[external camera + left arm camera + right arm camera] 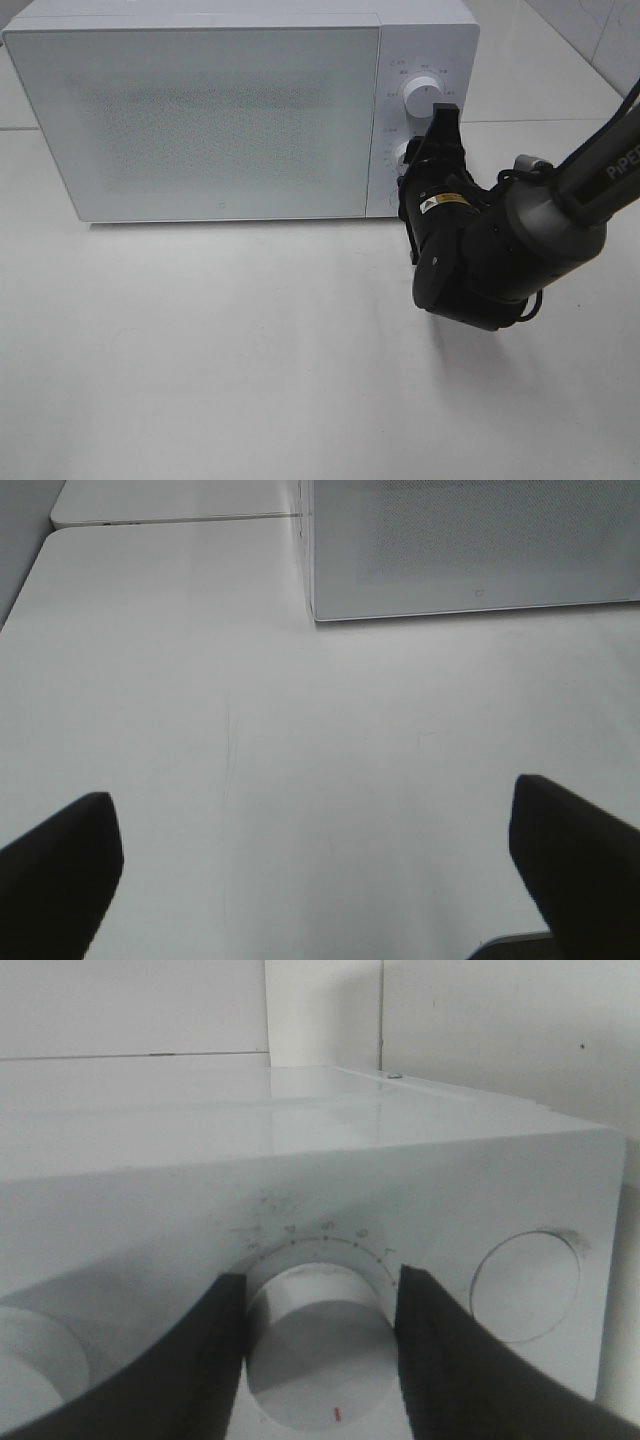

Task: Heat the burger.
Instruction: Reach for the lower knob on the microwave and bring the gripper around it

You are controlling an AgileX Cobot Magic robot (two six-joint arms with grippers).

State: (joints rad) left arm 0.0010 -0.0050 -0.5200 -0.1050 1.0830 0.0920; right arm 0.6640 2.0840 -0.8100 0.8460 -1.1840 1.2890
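The microwave (pixel 430 30) is cut off at the frame's upper edge, and its frosted door (pixel 200 110) hides the inside. At middle right, the right tool (pixel 425 148) covers most of the lower dial (pixel 402 155). Whether it grips the dial is unclear. The panel markings (pixel 405 72) are too small to read.

Right arm (pixel 575 185) stretched forward, right hand (pixel 320 1282) pinching dial (pixel 312 1355), left hand (pixel 312 792) fingers spread wide.

I work in what looks like a robotics lab staged as a kitchen counter. A white microwave (pixel 220 110) with a round dial (pixel 320 1350) ringed by printed marks stands on a plain white table (pixel 250 360), which butts against a second white table (pixel 160 500). Pale grey floor shows past the table edge behind. My black right arm (pixel 600 165) carries the printed lettering "PiPER".
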